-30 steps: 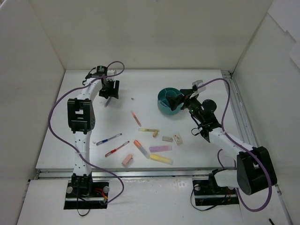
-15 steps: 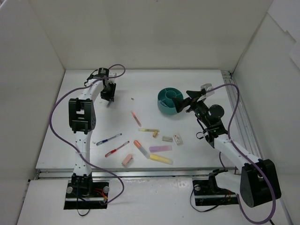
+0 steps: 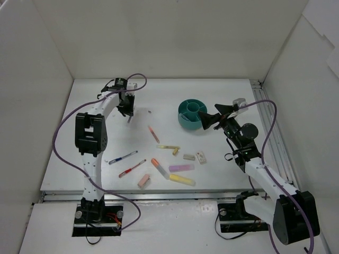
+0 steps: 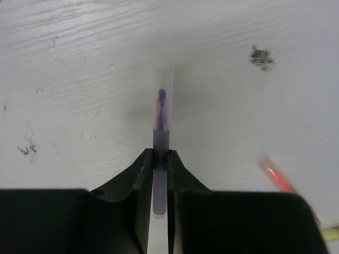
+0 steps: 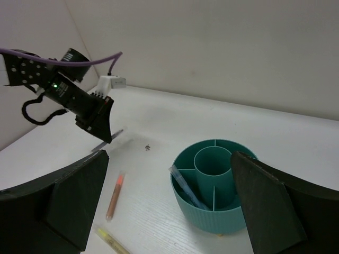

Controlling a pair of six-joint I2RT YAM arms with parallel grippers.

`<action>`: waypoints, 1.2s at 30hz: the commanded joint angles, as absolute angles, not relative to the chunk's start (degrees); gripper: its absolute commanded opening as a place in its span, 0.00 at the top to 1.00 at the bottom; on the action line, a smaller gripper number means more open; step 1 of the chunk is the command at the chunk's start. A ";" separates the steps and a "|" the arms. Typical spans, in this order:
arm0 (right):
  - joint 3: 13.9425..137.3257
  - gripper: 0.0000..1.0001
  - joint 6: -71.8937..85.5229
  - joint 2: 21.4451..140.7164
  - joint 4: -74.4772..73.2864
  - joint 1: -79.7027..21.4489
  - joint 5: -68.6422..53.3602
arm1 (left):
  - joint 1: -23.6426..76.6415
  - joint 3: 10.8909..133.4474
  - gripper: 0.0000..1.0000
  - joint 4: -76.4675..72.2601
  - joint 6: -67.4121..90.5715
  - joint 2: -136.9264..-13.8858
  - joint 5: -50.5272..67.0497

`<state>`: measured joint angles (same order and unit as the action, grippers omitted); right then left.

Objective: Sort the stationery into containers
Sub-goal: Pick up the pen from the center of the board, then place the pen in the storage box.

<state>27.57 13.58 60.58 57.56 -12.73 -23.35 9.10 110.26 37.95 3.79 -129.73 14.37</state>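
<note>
Left gripper (image 4: 160,157): the fingers are drawn narrow and clamped on the barrel of a grey pen (image 4: 161,114). The pen's clear end, with a dark blue tip inside, projects past the fingertips over the white table (image 4: 79,79); contact between pen and table cannot be determined. Toward the lower right of the left wrist view, a blurred red-orange pen (image 4: 275,176) lies on the table. In the top view this gripper is at the far left of the table, apart from the loose items. Right gripper (image 3: 205,120): the fingers (image 5: 69,203) are spread wide and hold nothing. They point toward the teal cup (image 5: 212,209) from just beside its right side. The cup stands upright at the far right of the table and has a central round tube and an outer ring split by dividers. A pale blue pen (image 5: 184,186) leans in the near-left outer compartment as the right wrist view shows it. The remaining stationery lies loose on the table between the arms: a thin yellow pen (image 3: 168,146), a beige eraser (image 3: 175,152), a grey-white eraser (image 3: 189,156), a white eraser (image 3: 201,156), a blue pen (image 3: 123,157), a red pen (image 3: 132,168), a pink eraser (image 3: 143,180), an orange highlighter (image 3: 158,166), a purple highlighter (image 3: 181,168) and a yellow highlighter (image 3: 181,180).
</note>
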 commanded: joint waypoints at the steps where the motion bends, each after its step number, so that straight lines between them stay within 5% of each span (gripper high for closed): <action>1: 27.07 0.02 14.85 57.31 61.96 -12.48 -21.80 | 12.73 107.07 1.00 27.71 7.03 -113.31 19.07; 8: 21.98 0.02 17.05 50.73 61.87 -12.48 -15.74 | 23.28 87.05 1.00 -7.47 12.47 -97.49 23.72; 20: 14.33 0.02 18.10 37.37 61.26 -12.48 -3.26 | 31.72 78.42 1.00 -48.11 34.88 -104.40 11.00; 36: 14.15 0.02 18.02 35.86 58.80 -12.48 -2.81 | 39.90 74.98 1.00 -55.98 36.57 -110.83 -10.18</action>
<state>13.50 17.98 35.81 54.61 -12.73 -4.01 38.76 75.07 -47.46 36.45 -113.65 -4.54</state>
